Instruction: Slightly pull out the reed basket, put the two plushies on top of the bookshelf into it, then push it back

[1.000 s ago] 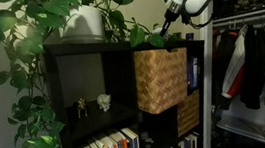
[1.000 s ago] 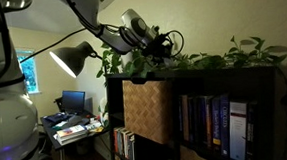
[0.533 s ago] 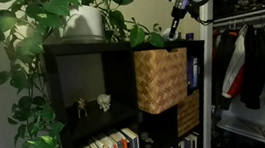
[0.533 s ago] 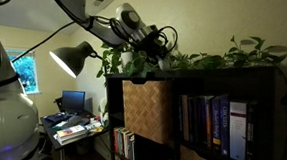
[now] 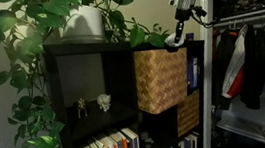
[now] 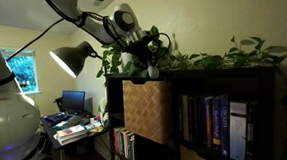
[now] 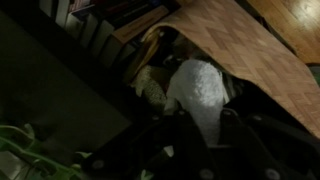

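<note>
The reed basket of light tan weave sits in a top cubby of the black bookshelf, sticking out a little at the front; both show in both exterior views (basket, bookshelf). My gripper points down just above the basket's open top, and it also shows in an exterior view. In the wrist view my gripper is shut on a plushie, of which I see a white fluffy part. A pale soft shape lies beside it; I cannot tell what it is.
A leafy potted plant trails over the shelf top. Two pale figurines stand in a cubby. A smaller darker basket sits below. Books fill the cubbies. A clothes rack stands beside the shelf. A lamp and a desk stand nearby.
My gripper has moved down from above the shelf top toward the open top of the reed basket, still holding the plushie. The basket has not moved.
</note>
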